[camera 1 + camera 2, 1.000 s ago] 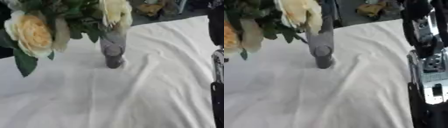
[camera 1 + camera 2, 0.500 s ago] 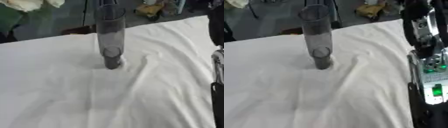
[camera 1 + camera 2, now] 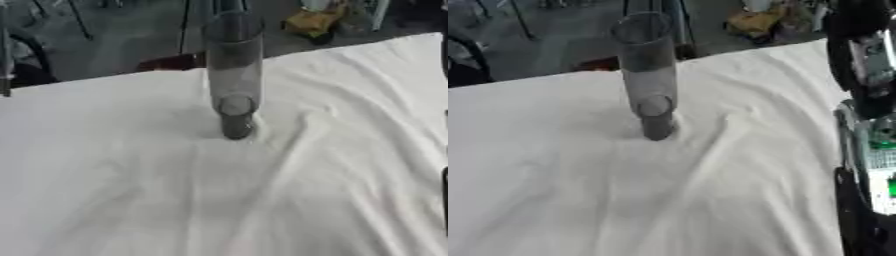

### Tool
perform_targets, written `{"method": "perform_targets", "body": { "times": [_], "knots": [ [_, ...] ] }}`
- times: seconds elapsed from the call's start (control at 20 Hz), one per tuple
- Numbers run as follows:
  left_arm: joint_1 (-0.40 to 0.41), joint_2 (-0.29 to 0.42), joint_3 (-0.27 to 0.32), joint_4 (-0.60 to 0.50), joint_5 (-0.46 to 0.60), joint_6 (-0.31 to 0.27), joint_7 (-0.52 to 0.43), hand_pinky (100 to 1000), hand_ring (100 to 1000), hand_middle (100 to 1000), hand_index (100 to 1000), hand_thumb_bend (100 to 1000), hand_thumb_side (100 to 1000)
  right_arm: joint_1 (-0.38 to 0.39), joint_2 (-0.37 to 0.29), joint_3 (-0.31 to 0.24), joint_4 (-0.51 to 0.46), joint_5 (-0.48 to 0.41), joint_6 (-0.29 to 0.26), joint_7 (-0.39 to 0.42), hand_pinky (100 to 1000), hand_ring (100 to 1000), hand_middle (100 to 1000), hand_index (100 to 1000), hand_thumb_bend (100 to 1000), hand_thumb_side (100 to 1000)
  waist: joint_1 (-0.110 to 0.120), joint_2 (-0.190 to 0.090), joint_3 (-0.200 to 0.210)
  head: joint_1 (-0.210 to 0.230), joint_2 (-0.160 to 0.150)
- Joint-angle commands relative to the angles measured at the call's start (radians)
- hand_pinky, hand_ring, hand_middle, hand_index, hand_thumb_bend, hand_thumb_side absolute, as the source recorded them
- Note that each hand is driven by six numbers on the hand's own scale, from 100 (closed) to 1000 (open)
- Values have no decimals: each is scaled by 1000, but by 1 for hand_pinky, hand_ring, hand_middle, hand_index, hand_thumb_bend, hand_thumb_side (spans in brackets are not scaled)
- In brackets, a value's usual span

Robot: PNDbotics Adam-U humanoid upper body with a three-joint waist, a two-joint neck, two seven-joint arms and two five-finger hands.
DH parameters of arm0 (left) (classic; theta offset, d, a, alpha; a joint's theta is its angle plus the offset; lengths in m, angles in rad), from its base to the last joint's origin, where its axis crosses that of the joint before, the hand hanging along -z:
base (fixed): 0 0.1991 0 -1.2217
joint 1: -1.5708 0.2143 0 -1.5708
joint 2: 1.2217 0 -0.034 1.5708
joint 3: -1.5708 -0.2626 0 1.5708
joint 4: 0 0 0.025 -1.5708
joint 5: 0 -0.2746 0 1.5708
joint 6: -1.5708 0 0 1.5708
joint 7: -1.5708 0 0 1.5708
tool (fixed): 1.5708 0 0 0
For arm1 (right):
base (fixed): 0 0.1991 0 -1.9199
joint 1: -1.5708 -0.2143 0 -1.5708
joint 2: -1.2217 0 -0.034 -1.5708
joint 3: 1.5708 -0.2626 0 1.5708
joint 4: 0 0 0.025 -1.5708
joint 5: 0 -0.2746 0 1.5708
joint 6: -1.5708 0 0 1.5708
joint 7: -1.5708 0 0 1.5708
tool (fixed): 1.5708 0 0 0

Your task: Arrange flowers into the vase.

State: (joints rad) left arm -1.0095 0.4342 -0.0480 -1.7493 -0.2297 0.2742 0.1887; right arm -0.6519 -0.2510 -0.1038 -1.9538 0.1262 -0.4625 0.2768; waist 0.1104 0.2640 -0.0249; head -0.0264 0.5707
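Standing upright near the far edge of the white cloth [image 3: 131,190], the vase [image 3: 233,75] is alone; no fingers visible.

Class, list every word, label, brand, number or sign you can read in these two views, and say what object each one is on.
None can be read.
The tall clear glass cylinder vase carries no label.
The wrinkled white tablecloth is plain.
The black and silver robot arm at the right edge shows small green lights, no legible text.
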Motion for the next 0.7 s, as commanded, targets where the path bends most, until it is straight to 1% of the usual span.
{"method": "perform_targets", "body": {
  "times": [0.05,0.3,0.5,0.7],
  "knots": [
    [-52,-26,27,41,57,-9,57,100,100,100,100,100,585,-22,-4,5,-4,3,-6,1,807,836,773,926,211,1000,-3,-24,-3,14,-3],
    [-118,-62,33,114,145,-62,145,100,100,100,100,100,599,-26,-3,9,-2,2,-9,2,807,835,772,926,211,1000,1,-23,-11,20,-6],
    [-171,-94,45,159,208,-105,208,100,100,100,100,100,606,-26,-4,13,-2,0,-9,6,807,835,772,926,210,1000,8,-23,-15,19,-10],
    [-203,-102,39,201,276,-154,277,100,100,100,100,100,610,-26,-5,17,-3,-3,-8,11,807,835,772,926,210,1000,16,-22,-20,19,-17]
  ]
}}
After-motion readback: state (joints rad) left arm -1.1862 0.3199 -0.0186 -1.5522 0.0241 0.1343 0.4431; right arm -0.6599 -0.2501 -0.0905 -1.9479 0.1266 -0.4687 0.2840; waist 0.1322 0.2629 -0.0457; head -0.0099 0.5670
